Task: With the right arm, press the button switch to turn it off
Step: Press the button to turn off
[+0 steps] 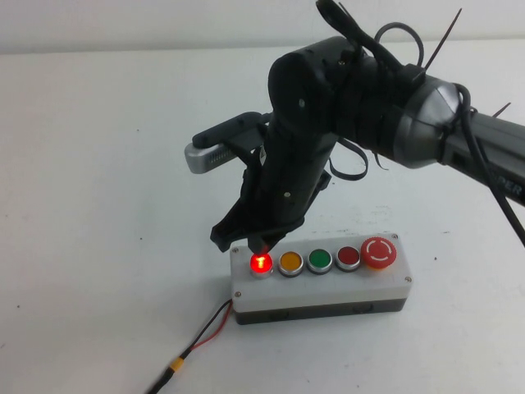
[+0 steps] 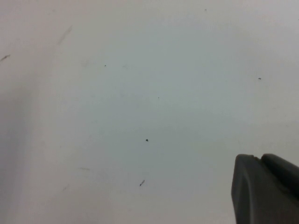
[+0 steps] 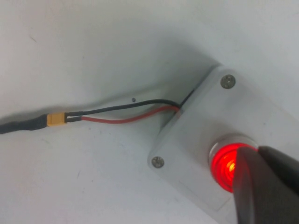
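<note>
The button switch (image 1: 261, 263) is the left end one of the row on the white-and-grey box (image 1: 321, 293). It glows bright red. My right arm reaches in from the right, and its right gripper (image 1: 261, 245) points down with its tip right over the button, touching or nearly touching it. In the right wrist view the shut dark fingertips (image 3: 254, 151) overlap the edge of the glowing button (image 3: 225, 165) on the box (image 3: 187, 135). My left gripper (image 2: 259, 157) shows only in the left wrist view, shut, over bare white table.
On the box, to the right of the lit button, stand a yellow button (image 1: 290, 263), a green one (image 1: 319, 262), a darker red one (image 1: 349, 258) and a large red mushroom button (image 1: 381, 252). Red and black wires (image 1: 207, 332) with a yellow connector (image 3: 56, 120) run from the box's left end.
</note>
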{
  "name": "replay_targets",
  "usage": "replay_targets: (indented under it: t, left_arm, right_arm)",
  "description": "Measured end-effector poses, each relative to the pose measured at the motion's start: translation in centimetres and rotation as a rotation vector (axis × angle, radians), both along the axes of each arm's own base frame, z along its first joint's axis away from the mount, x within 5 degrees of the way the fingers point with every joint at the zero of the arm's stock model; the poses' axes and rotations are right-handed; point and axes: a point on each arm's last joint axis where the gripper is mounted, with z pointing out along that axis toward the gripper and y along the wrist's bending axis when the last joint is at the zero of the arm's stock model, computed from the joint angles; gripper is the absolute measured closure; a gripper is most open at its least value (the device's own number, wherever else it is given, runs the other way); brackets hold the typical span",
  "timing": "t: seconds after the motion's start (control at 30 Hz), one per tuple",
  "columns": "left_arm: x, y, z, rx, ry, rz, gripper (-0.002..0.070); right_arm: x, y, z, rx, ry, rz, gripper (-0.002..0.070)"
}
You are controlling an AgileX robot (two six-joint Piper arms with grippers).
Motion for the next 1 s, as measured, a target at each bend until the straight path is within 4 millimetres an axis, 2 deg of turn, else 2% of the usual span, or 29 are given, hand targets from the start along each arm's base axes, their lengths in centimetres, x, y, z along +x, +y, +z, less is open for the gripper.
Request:
replay_targets:
  t: [0.23, 1.0]
  left_arm:
    - [0.0, 0.0, 0.0, 0.000, 0.000, 0.000, 0.0677]
    - [0.0, 0.0, 0.0, 0.000, 0.000, 0.000, 0.0677]
  right_arm:
    - [-0.2, -0.2, -1.0, -0.023, 0.027, 0.000, 0.0691]
    - [-0.8, 0.5, -1.8, -0.009, 0.075, 0.006, 0.0691]
